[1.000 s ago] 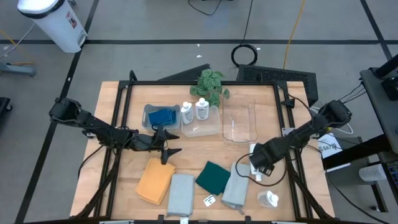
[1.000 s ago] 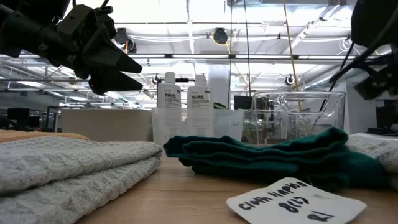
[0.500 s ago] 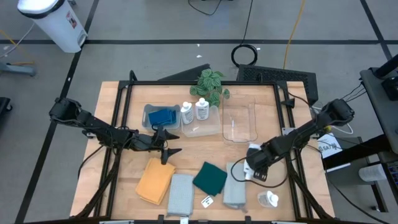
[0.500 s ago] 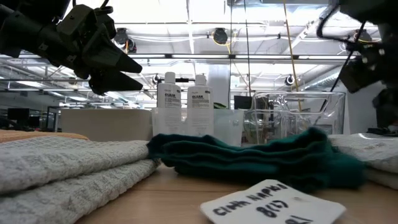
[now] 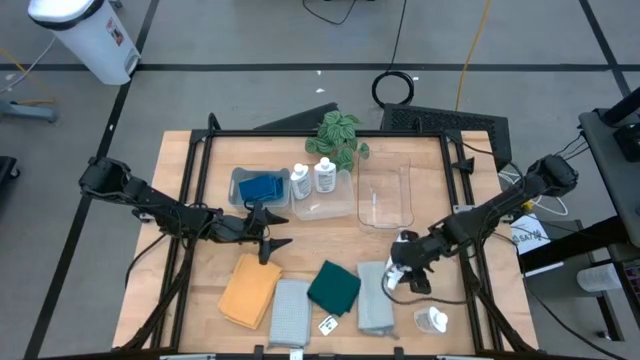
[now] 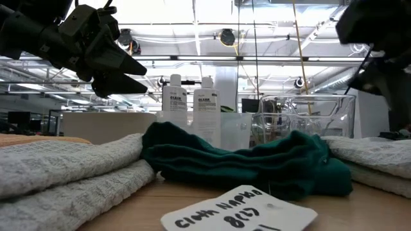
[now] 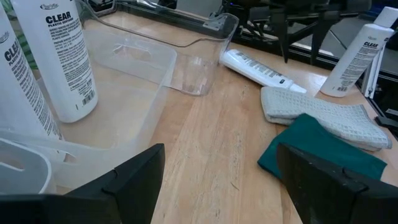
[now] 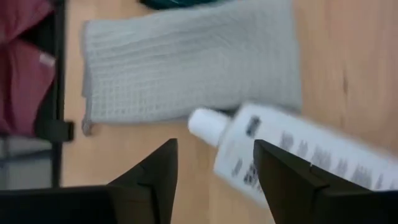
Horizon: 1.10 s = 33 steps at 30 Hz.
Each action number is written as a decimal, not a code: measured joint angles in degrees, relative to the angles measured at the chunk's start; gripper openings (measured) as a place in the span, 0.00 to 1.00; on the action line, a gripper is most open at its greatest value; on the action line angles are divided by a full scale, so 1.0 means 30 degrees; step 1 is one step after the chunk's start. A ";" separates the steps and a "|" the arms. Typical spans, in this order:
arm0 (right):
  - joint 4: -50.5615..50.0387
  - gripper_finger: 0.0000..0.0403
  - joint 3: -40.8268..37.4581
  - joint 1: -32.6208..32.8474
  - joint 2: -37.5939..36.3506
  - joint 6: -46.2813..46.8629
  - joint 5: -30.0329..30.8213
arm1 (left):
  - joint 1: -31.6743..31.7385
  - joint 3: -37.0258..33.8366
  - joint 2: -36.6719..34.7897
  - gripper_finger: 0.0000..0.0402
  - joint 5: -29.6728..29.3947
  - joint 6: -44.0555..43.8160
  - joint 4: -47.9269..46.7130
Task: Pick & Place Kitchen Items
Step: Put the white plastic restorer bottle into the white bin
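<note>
Card (image 6: 237, 215) with handwriting lies at the counter's (image 5: 200, 290) front edge, touching the dark green cloth (image 6: 244, 157). That cloth sits crumpled between two folded grey cloths, one on the left (image 6: 64, 167) and one on the right (image 6: 372, 157). An orange cloth (image 5: 248, 290) lies beside the left one. A white bottle (image 5: 432, 320) stands at the front right corner. Just behind the right grey cloth, the right end effector (image 8: 214, 149) hangs low with its fingers apart over a second bottle lying flat (image 8: 292, 158). I cannot tell whether it touches that bottle. Mid-counter, the left end effector (image 5: 287, 231) hovers wide and holds nothing. Farther back, a clear bin (image 5: 238, 178) holds blue sponges (image 5: 260, 187). Two upright bottles (image 5: 300, 181) (image 5: 324, 176) stand in the bin beside it, next to an empty bin (image 5: 362, 200). A plant (image 5: 338, 138) is at the rear.
</note>
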 joint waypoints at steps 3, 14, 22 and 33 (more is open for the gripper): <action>0.1114 0.45 -0.0291 0.0439 0.0068 -0.3659 0.0709 | 0.0007 0.0000 0.0000 0.78 0.0000 -0.0005 0.0004; -0.0981 0.71 -0.0282 -0.0187 0.2223 -0.6772 0.1924 | 0.0005 0.0000 0.0000 0.78 0.0105 -0.0050 0.0000; -0.3123 0.84 0.0353 -0.0406 0.2376 -1.0136 0.1727 | 0.0007 0.0000 0.0000 0.78 0.0629 -0.0035 -0.0117; -0.3423 0.81 -0.0978 -0.0378 0.2588 -1.4600 0.6214 | 0.0007 0.0000 0.0000 0.78 0.1523 0.0332 -0.0302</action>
